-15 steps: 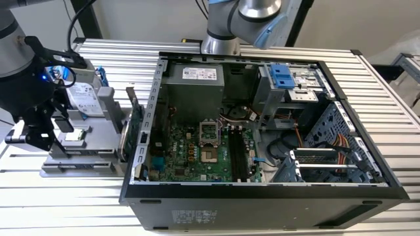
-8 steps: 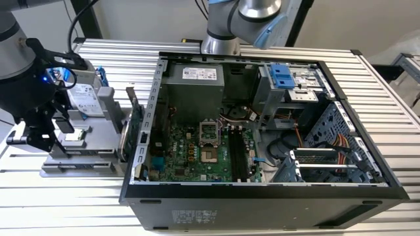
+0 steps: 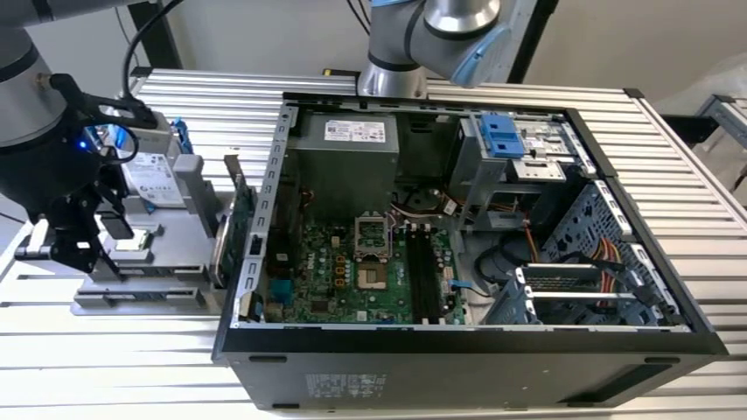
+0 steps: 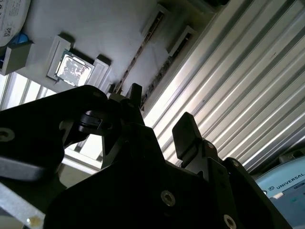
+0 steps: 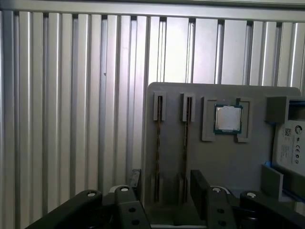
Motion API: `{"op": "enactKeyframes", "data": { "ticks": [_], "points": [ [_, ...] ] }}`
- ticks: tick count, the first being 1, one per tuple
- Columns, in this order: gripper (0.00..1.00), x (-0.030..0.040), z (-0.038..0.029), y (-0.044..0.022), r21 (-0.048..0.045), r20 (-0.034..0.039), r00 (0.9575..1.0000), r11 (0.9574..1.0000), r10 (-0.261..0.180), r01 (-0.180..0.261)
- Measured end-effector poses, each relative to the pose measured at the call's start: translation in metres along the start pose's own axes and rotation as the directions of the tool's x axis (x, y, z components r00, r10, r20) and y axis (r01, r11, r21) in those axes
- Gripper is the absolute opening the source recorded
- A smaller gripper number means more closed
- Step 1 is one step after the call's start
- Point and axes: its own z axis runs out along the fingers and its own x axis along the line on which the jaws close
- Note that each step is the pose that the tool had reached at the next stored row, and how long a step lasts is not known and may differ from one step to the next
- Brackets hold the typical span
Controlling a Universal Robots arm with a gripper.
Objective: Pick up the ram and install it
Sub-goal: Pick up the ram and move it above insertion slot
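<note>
**Jaws apart over the parts tray, ram parked in its slot**

The ribbed metal tabletop is mostly taken up by the open PC case. The motherboard lies flat inside it, and the far corner is crowded with cables and drive cages. Long dark memory slots can be seen on the board, but what's in them can't really be made out.

At the exterior view's left, the arm is cut off by the frame edge, and much of the gray parts tray is hidden behind it there. A second arm's base is seen behind the case.

In the tray, a silver hard drive with blue trim is propped up, a green expansion card stands on edge just beside the case wall, and a CPU is seated in a square pocket.

The ram is only seen edge-on, as a thin dark strip standing in a narrow slot near the CPU pocket. A matching strip sits in the slot beside it, so details are hard to tell.

The gripper hangs over that end of the tray. In both wrist views the jaws are spread apart with nothing clamped.
</note>
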Motion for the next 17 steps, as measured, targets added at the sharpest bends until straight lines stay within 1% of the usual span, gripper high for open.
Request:
{"op": "enactKeyframes", "data": {
  "ticks": [17],
  "points": [
    [1.0,-0.0001,0.0116,0.0013,0.0001,0.0001,1.0,1.0,0.002,-0.002]
  ]
}}
